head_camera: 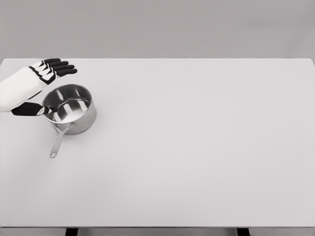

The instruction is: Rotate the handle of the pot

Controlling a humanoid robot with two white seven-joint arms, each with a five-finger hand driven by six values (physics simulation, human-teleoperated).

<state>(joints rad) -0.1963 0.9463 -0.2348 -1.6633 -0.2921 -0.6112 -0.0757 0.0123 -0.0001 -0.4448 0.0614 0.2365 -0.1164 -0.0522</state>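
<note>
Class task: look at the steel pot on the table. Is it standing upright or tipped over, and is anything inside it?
Upright and empty. The pot sits on its base on the table, rim facing up, its bare shiny interior showing.

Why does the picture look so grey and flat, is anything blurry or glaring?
Head view: soft, even light, almost colourless; sharp throughout, no blur. The table shows no hard glare; the pot casts only a faint shadow; its steel mirrors the left hand.
</note>
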